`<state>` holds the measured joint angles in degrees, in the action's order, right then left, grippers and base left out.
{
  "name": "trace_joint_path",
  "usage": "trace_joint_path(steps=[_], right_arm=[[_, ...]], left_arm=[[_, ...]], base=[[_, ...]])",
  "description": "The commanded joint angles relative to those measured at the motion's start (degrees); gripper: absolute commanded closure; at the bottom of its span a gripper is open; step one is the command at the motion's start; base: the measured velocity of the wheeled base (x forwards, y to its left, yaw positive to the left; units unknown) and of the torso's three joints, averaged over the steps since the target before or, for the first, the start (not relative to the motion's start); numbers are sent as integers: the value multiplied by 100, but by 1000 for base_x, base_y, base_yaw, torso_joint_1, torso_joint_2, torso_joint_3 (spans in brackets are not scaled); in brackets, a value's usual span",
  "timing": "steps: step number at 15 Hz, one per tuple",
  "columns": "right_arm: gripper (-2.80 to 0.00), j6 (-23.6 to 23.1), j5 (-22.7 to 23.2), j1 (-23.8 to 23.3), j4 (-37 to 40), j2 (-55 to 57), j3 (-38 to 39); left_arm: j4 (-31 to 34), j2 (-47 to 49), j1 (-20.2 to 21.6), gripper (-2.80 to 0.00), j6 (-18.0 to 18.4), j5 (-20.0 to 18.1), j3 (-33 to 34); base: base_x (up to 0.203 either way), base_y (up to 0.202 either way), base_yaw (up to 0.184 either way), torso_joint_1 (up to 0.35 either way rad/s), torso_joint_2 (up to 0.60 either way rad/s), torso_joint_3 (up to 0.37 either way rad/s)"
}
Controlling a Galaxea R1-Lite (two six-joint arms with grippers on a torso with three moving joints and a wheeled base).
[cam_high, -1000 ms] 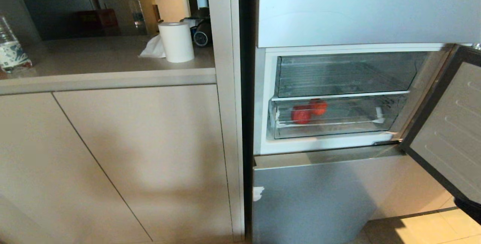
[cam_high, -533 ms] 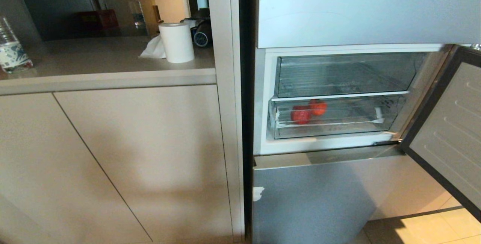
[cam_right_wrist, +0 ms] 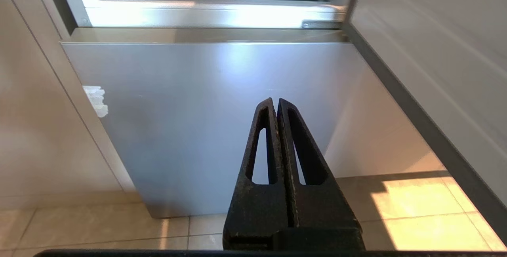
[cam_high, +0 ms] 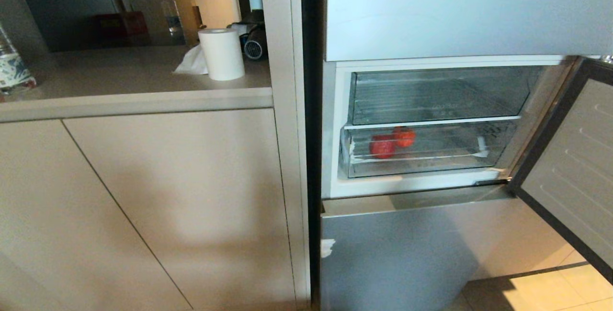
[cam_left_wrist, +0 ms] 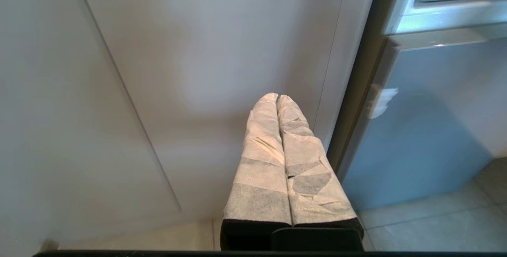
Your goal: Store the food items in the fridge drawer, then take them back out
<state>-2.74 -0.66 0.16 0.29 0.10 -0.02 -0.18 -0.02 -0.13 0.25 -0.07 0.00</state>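
On the far left, a water bottle (cam_high: 12, 69) on the counter (cam_high: 134, 74), then a white paper roll (cam_high: 221, 54). Below, plain cupboard doors (cam_high: 167, 196). Low in front of those, the left gripper (cam_left_wrist: 277, 98) — wrapped fingers pressed together, holding nothing. Further right, the fridge with its door (cam_high: 570, 167) swung wide. Inside, two red food items (cam_high: 382, 146) side by side in the clear fridge drawer (cam_high: 431, 165), toward its left end. Right gripper (cam_right_wrist: 276, 101) low by the silver bottom door (cam_right_wrist: 214, 122) — black fingers closed, empty.

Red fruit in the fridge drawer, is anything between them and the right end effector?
Yes. The red fruit sit behind the clear front lip of the pushed-in fridge drawer. The shut right end effector hangs lower, facing the closed lower door.
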Motion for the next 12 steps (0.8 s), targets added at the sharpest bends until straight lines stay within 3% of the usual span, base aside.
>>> trace_joint_path(steps=[1,12], right_arm=[[0,-33,4,2,23,-1,11],[0,-42,4,2,23,-1,11]], left_arm=[[1,2,-4,0,1,-1,9],[1,-6,-4,0,1,-1,9]], base=[[5,10,-71,7,2,7],[1,6,-172,1,2,2]])
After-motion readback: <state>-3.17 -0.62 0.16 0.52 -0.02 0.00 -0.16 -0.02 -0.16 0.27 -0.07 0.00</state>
